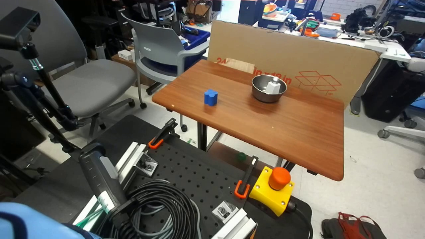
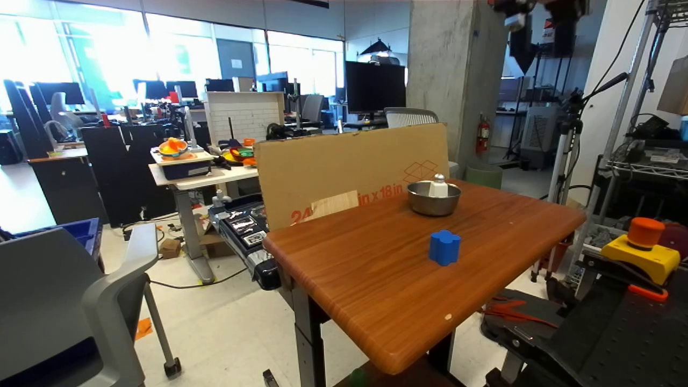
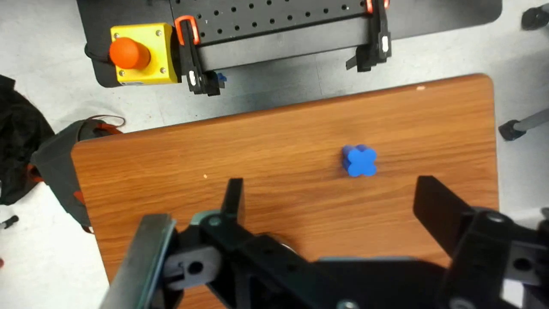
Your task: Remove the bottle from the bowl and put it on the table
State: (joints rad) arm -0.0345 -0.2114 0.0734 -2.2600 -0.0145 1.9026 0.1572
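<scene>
The bottle (image 1: 273, 87) is in the bowl (image 1: 265, 98) — upright, as far as both exterior views show. In an exterior view the bottle (image 2: 438, 188) rises above the rim. The bowl stands on the desk (image 1: 298, 129), near the edge along which a cardboard sheet (image 1: 282, 49) stands upright. A blue block (image 1: 211, 98) with rounded lobes is also on the desk, well apart from the bowl.

In the wrist view the jaws are spread wide, their two sides far apart and nothing gripped between them. They hide most of the bowl there — just a small arc shows, and I cannot make out the bottle.

Across a gap from the desk is a black bench (image 1: 212, 186) with rows of holes. It carries a yellow box (image 1: 270, 198) with an orange button (image 1: 279, 178), and a coil of cables (image 1: 186, 209). Two clamps (image 1: 163, 132) with orange ends sit at its edge facing the desk. A grey chair (image 1: 156, 46) stands beside the desk.
</scene>
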